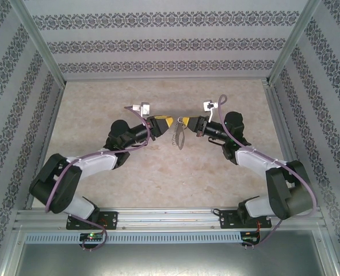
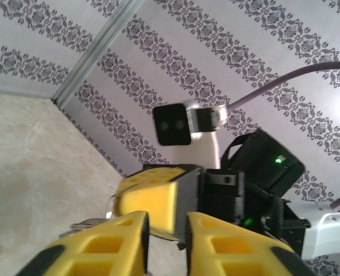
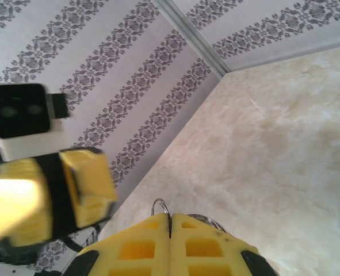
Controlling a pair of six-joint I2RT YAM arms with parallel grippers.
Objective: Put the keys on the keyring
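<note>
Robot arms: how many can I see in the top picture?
2. The left arm reaches in from the bottom left, the right arm from the bottom right; they meet mid-table at the keyring.

You have bare table (image 1: 158, 190) to pass over on every side of the two arms (image 1: 95, 164), but mid-table the left gripper (image 1: 170, 123) and right gripper (image 1: 183, 122) stand nose to nose, the keyring (image 1: 178, 139) hangs in the narrow gap between them, and walls (image 1: 158, 34) close three sides.

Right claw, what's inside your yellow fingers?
A thin silver ring of the keyring pokes out of the shut right claw. What else is pinched inside is hidden.
</note>
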